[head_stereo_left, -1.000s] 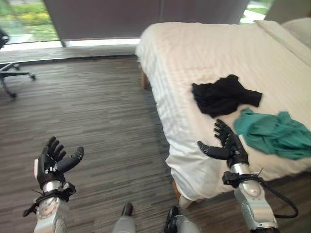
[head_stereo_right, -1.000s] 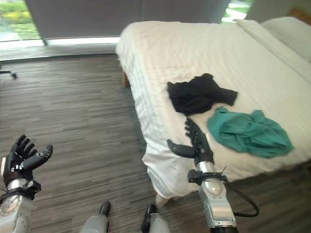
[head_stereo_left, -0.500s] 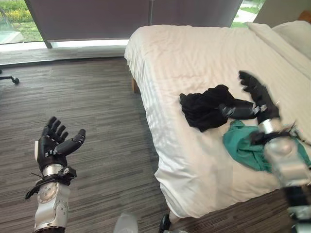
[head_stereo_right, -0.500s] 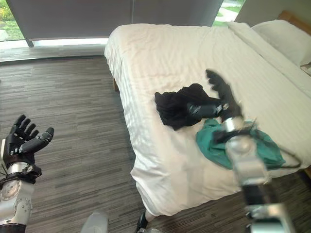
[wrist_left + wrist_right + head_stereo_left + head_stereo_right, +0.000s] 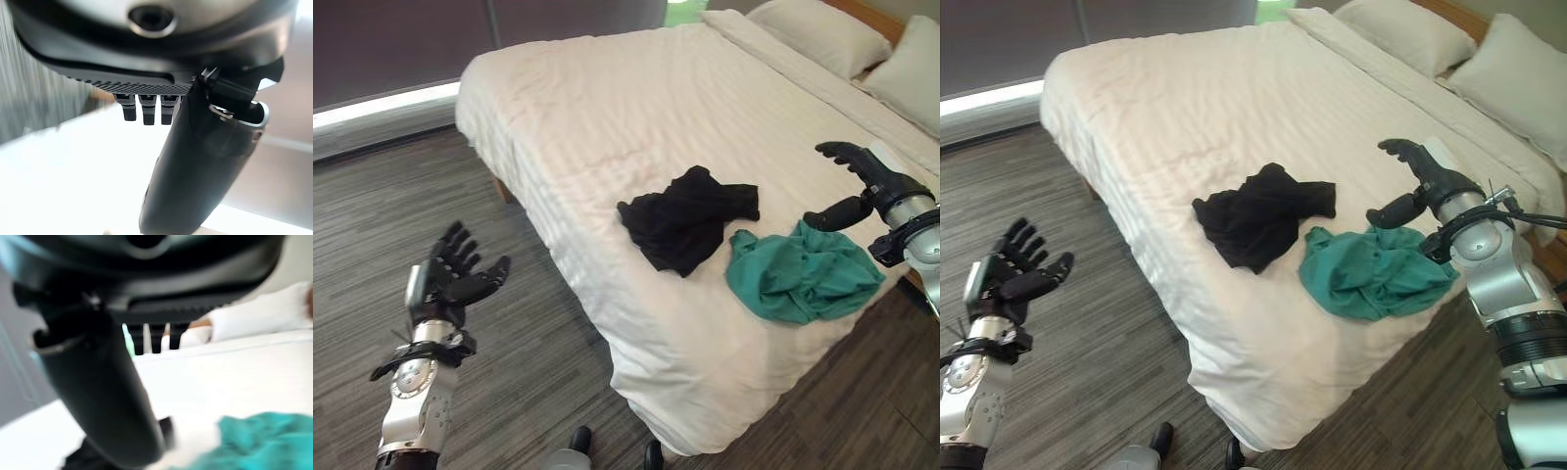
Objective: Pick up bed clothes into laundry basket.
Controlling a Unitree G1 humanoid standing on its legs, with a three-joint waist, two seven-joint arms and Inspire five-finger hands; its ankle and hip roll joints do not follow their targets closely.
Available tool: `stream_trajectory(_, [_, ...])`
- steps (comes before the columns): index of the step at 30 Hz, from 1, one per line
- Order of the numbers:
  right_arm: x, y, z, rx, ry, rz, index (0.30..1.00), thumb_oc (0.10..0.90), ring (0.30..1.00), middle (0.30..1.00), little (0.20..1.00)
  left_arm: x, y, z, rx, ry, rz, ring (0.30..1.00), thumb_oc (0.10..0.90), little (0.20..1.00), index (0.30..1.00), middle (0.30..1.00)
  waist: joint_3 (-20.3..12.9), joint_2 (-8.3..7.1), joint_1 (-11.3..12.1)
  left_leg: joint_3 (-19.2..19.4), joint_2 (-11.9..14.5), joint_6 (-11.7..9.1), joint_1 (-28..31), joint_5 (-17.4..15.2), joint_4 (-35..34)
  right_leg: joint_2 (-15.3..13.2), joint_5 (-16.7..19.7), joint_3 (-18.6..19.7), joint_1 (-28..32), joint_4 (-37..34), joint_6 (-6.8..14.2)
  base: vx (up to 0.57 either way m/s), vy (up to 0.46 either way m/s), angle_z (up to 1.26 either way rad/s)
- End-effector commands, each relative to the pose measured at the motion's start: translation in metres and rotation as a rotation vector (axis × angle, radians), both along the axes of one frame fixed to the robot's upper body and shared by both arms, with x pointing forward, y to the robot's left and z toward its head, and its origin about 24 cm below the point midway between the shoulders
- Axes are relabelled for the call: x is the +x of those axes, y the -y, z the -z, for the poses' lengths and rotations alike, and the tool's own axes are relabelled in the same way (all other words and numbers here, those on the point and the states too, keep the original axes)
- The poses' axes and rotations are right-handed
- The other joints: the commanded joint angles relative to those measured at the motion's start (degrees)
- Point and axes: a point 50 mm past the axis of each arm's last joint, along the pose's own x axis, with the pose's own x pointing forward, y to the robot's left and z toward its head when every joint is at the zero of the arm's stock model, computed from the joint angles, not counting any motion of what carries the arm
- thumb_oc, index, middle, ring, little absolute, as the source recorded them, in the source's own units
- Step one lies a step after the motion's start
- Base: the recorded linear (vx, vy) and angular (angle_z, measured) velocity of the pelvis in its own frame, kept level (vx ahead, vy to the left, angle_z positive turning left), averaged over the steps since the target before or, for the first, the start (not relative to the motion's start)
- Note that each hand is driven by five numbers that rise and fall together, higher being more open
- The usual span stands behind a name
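Clothes sit mid-frame on your bed (image 5: 607, 108): black garment (image 5: 683, 215) close to green garment (image 5: 801, 274). R hand (image 5: 1430, 186) open above green one; L hand (image 5: 450, 279) open, lower left over floor (image 5: 372, 225).

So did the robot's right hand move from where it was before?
Yes. The right hand was low at the bed's near edge, short of the green garment; now it is open above the bed, by that garment's right side.

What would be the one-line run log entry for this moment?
stage: reaching | right hand: open, above bed beside green garment, not touching | left hand: open, over floor | black garment: on bed
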Motion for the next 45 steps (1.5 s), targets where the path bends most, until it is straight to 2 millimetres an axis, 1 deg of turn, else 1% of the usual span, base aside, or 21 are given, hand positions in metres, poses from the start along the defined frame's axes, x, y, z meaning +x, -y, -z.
stream_trajectory(1, [-0.005,0.013,-0.078,-0.215,0.15,0.078,0.9,0.8,0.9,0.9,0.9,0.003,0.043,-0.013,-0.02,0.091,0.262,0.9,0.8,0.9,0.9,0.9,-8.8,0.6,-1.2,-1.4,1.5,-0.5,-1.9,0.0,-3.0,3.4,-2.6,1.3,-3.6,0.6,1.5,-0.04,0.098,-0.48])
stream_trajectory(4, [0.002,0.01,-0.081,-0.296,0.118,0.098,0.9,0.8,0.9,0.9,0.9,0.002,0.055,-0.003,-0.037,0.042,0.326,0.9,0.8,0.9,0.9,0.9,-8.6,0.58,-1.5,-1.3,1.1,-0.3,-2.0,0.0,-3.0,3.3,-2.4,1.8,-4.0,0.7,1.7,-0.01,0.07,-0.21])
stream_trajectory(5, [0.008,0.012,-0.079,-0.348,0.111,0.133,0.9,0.8,0.9,0.9,0.9,-0.001,0.068,0.006,-0.049,0.003,0.385,0.9,0.8,0.9,0.9,0.9,-8.4,0.45,-1.4,-1.3,0.8,-0.1,-2.1,-0.1,-3.0,3.2,-2.3,1.8,-4.1,0.7,1.8,0.01,0.043,-0.16])
stream_trajectory(10, [0.019,0.011,-0.065,-0.352,0.131,0.173,0.9,0.8,0.9,0.9,0.9,-0.008,0.079,0.023,-0.068,-0.07,0.431,0.9,0.8,0.9,0.9,0.9,-7.9,0.82,-0.2,-1.8,0.3,0.5,-2.3,-0.4,-3.0,2.8,-2.3,1.4,-4.2,0.5,1.9,0.02,0.028,-0.02])
stream_trajectory(14, [0.023,0.015,-0.057,-0.339,0.119,0.211,0.9,0.8,0.9,0.9,0.9,-0.013,0.076,0.029,-0.075,-0.099,0.418,0.9,0.8,0.9,0.9,0.9,-7.5,0.99,0.8,-2.4,0.0,0.6,-3.0,-0.3,-3.0,2.6,-2.2,0.8,-4.7,0.3,1.9,0.0,0.002,0.03])
stream_trajectory(22, [0.027,0.036,-0.036,-0.366,-0.084,0.383,0.9,0.8,0.9,0.9,0.9,-0.027,0.061,0.041,-0.048,-0.183,0.398,0.9,0.8,0.9,0.9,0.9,-4.7,2.23,3.7,-4.9,-0.9,0.4,-6.7,1.3,-3.0,2.1,-1.9,-1.3,-7.3,0.2,1.6,-0.02,-0.023,0.2])
stream_trajectory(24, [0.025,0.04,-0.028,-0.29,-0.084,0.418,0.9,0.8,0.9,0.9,0.9,-0.029,0.06,0.041,-0.039,-0.19,0.4,0.9,0.8,0.9,0.9,0.9,-3.4,3.12,4.6,-5.7,-1.4,0.3,-8.3,1.8,-2.8,1.9,-1.8,-2.2,-8.6,0.2,1.6,-0.03,-0.037,0.29])
stream_trajectory(25, [0.024,0.041,-0.028,-0.289,-0.084,0.418,0.9,0.8,0.9,0.9,0.9,-0.029,0.06,0.041,-0.038,-0.19,0.4,0.9,0.8,0.9,0.9,0.9,-3.4,3.06,4.6,-5.8,-1.4,0.3,-8.4,1.8,-2.8,1.9,-1.8,-2.2,-8.6,0.2,1.6,-0.05,-0.027,0.15])
stream_trajectory(27, [0.02,0.048,-0.019,-0.207,-0.089,0.449,0.9,0.8,0.9,0.9,0.9,-0.028,0.056,0.038,-0.024,-0.18,0.381,0.9,0.8,0.9,0.9,0.9,-2.1,3.7,5.2,-6.5,-1.7,0.2,-10.3,2.2,-2.5,1.7,-1.7,-2.7,-10.3,0.4,1.4,-0.07,-0.048,0.27])
stream_trajectory(28, [0.01,0.061,-0.008,-0.158,-0.126,0.506,0.9,0.8,0.9,0.9,0.9,-0.029,0.051,0.036,-0.032,-0.173,0.347,0.9,0.8,0.9,0.9,0.9,-0.7,4.46,6.1,-7.3,-2.1,0.2,-11.6,2.6,-2.2,1.4,-1.6,-3.0,-11.6,0.8,1.2,-0.07,-0.055,0.46])
stream_trajectory(30, [0.005,0.068,-0.002,-0.074,-0.116,0.542,0.9,0.8,0.9,0.9,0.9,-0.03,0.047,0.034,-0.047,-0.16,0.302,0.9,0.8,0.9,0.9,0.9,1.6,5.75,6.9,-8.0,-2.4,0.1,-13.7,3.1,-1.6,1.0,-1.7,-3.1,-13.7,1.9,0.8,-0.1,-0.036,0.34])
stream_trajectory(32, [-0.003,0.076,0.02,0.011,-0.149,0.58,0.9,0.8,0.9,0.9,0.9,-0.034,0.041,0.037,-0.058,-0.17,0.244,0.9,0.8,0.9,0.9,0.9,3.8,7.27,8.1,-9.4,-2.8,0.1,-16.0,3.9,-1.2,0.8,-2.2,-3.6,-16.2,3.6,0.2,-0.07,-0.047,0.08])
stream_trajectory(33, [-0.004,0.076,0.021,0.012,-0.15,0.581,0.9,0.8,0.9,0.9,0.9,-0.034,0.041,0.037,-0.056,-0.171,0.244,0.9,0.8,0.9,0.9,0.9,3.7,7.21,8.1,-9.5,-2.8,0.1,-16.1,3.9,-1.2,0.7,-2.3,-3.7,-16.3,3.7,0.2,0.0,-0.063,0.14])
stream_trajectory(34, [-0.006,0.077,0.035,0.074,-0.164,0.591,0.9,0.8,0.9,0.9,0.9,-0.035,0.037,0.037,-0.063,-0.169,0.207,0.9,0.8,0.9,0.9,0.9,4.7,7.88,8.5,-10.2,-2.9,0.1,-16.9,4.2,-1.1,0.8,-2.7,-4.1,-16.9,4.3,-0.1,0.0,-0.032,0.25])
stream_trajectory(38, [-0.006,0.077,0.036,0.076,-0.165,0.591,0.9,0.8,0.9,0.9,0.9,-0.035,0.037,0.037,-0.062,-0.17,0.208,0.9,0.8,0.9,0.9,0.9,4.6,7.82,8.5,-10.2,-2.9,0.1,-16.9,4.2,-1.1,0.8,-2.7,-4.1,-17.0,4.3,-0.1,0.0,-0.011,0.12])
stream_trajectory(39, [-0.006,0.075,0.042,0.096,-0.17,0.585,0.9,0.8,0.9,0.9,0.9,-0.036,0.034,0.036,-0.059,-0.164,0.189,0.9,0.8,0.9,0.9,0.9,5.1,8.14,8.6,-10.5,-2.9,0.1,-17.2,4.3,-1.1,0.8,-2.9,-4.2,-17.1,4.5,-0.3,0.05,-0.065,0.06])
stream_trajectory(40, [-0.005,0.062,0.083,0.223,-0.213,0.539,0.9,0.8,0.9,0.9,0.9,-0.037,0.019,0.027,-0.058,-0.118,0.096,0.9,0.8,0.9,0.9,0.9,5.6,8.52,8.9,-11.2,-2.7,0.2,-17.7,4.1,-0.6,1.3,-3.5,-4.3,-17.2,4.5,-0.6,0.09,-0.095,0.03])
stream_trajectory(41, [-0.006,0.051,0.109,0.327,-0.231,0.494,0.3,0.4,0.3,0.3,0.3,-0.038,0.01,0.021,-0.049,-0.094,0.052,0.9,0.8,0.9,0.9,0.9,5.4,8.29,8.7,-11.5,-2.5,0.1,-17.6,3.8,-0.3,1.6,-3.9,-4.3,-16.8,4.2,-0.7,0.1,-0.105,0.06])
stream_trajectory(42, [-0.008,0.047,0.121,0.382,-0.239,0.478,0.3,0.4,0.3,0.3,0.3,-0.039,0.004,0.017,-0.036,-0.077,0.036,0.9,0.8,0.9,0.9,0.9,5.1,8.1,8.6,-11.7,-2.3,0.1,-17.5,3.6,-0.2,1.8,-4.2,-4.4,-16.4,3.9,-0.8,0.06,-0.051,0.06])
stream_trajectory(43, [-0.009,0.047,0.122,0.384,-0.241,0.479,0.3,0.4,0.3,0.3,0.3,-0.039,0.004,0.017,-0.034,-0.079,0.036,0.9,0.8,0.9,0.9,0.9,5.0,8.02,8.7,-11.7,-2.3,0.1,-17.5,3.6,-0.2,1.8,-4.2,-4.5,-16.3,3.9,-0.8,0.04,-0.026,0.03])
stream_trajectory(45, [-0.01,0.029,0.147,0.527,-0.203,0.432,0.3,0.4,0.3,0.3,0.3,-0.037,-0.004,0.007,-0.015,-0.034,-0.002,0.9,0.8,0.9,0.9,0.9,4.6,7.69,7.9,-11.6,-2.0,0.0,-17.0,3.2,-0.2,2.2,-4.6,-4.2,-15.8,3.5,-0.9,0.02,-0.011,-0.02])
